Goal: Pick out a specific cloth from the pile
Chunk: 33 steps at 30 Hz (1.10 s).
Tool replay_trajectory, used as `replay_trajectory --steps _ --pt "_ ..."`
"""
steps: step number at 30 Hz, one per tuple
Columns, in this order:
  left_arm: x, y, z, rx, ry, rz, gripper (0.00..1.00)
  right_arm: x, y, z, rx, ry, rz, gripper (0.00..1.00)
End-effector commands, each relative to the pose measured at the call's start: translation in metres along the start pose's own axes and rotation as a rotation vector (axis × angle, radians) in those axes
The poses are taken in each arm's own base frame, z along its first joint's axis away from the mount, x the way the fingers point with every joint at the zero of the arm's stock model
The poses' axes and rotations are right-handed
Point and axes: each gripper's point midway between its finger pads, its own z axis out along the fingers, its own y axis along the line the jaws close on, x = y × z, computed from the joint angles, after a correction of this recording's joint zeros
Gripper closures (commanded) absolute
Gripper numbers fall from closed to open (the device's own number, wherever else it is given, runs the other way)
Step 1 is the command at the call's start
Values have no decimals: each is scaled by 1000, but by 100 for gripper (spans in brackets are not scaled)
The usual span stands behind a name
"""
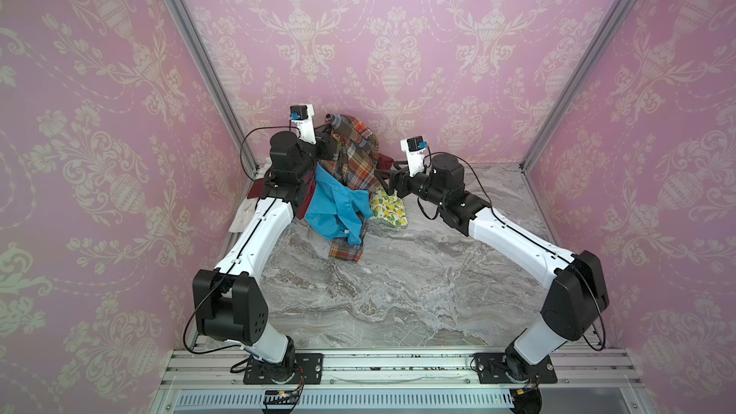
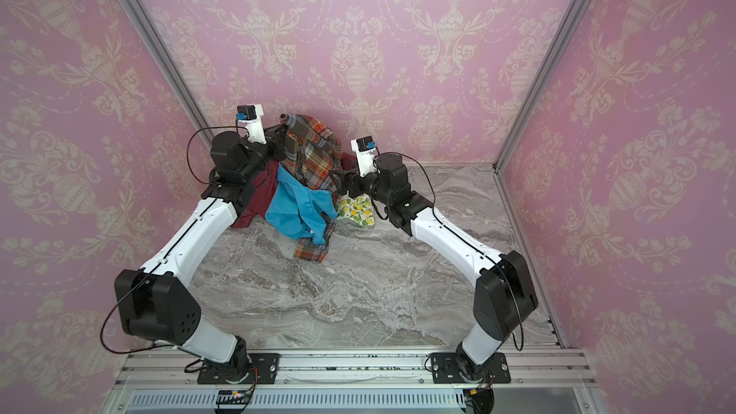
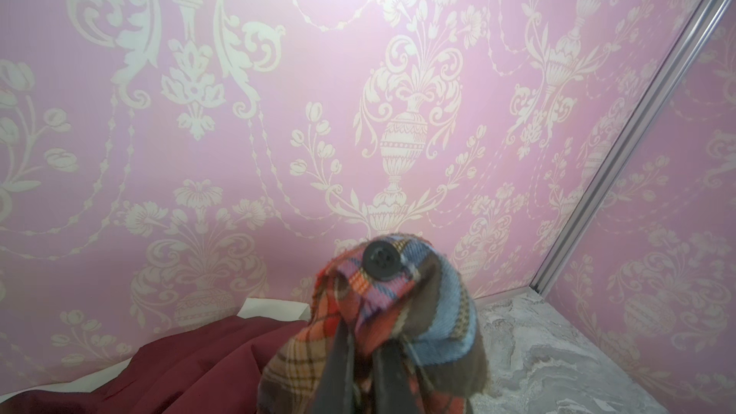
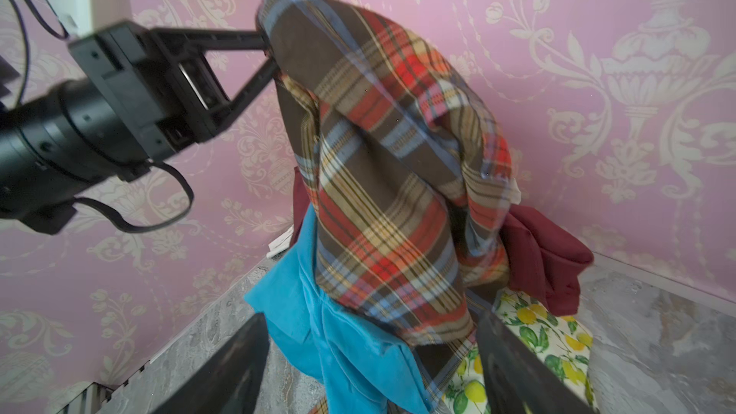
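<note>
Toward the back edge of the marble table [image 1: 398, 292], close to the left rear corner, the left gripper [image 4: 267, 53] is raised well above the surface. Its fingers are pinched shut on an upper hem of the cloth [image 1: 354, 157]. The left wrist view shows that bunched plaid hem, with a black button [image 3: 381, 261] on it, clamped between the dark fingers. A high hold like this looks meant to let the garment's own weight draw its length up and out of the pile [image 1: 278, 193], so that it hangs as a column rather than lying tangled.

It is not free yet. The blue cloth [image 1: 334, 209] drapes across its lower part. In both top views its tail [image 1: 346, 250] lies on the table, poking out from under the blue folds toward the front. The maroon garment [image 2: 259, 197] sits behind and to the left of it, with another fold showing at the back right. The lemon-print cloth [image 1: 388, 209] lies flat just beside it on the right, and the white cloth [image 1: 243, 217] peeks out by the left arm.

The right gripper [image 4: 374, 352] is lower, just beside the hanging plaid, above the lemon print. Its jaws stand wide apart with nothing between them but air and a view of the plaid and blue cloths. From that spot it seems placed either to take a second hold lower on the plaid or to strip off the blue cloth. That cloth is the main risk, since it may ride along if the lift goes on.
</note>
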Motion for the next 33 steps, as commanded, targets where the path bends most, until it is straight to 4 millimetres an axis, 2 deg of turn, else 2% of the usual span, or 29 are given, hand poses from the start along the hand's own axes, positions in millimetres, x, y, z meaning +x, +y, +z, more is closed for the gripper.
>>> replay_trajectory --steps 1,9,22,33 --pt "-81 -10 -13 1 -188 -18 100 19 -12 -8 59 13 -55 17" --pt "-131 -12 -18 15 -248 -35 100 55 -24 -15 97 70 -57 15" --pt "-184 -32 -29 83 -316 -60 100 53 -27 -16 119 71 -109 13" --pt "-208 -50 -33 140 -309 -85 100 39 -28 -20 139 34 -147 11"
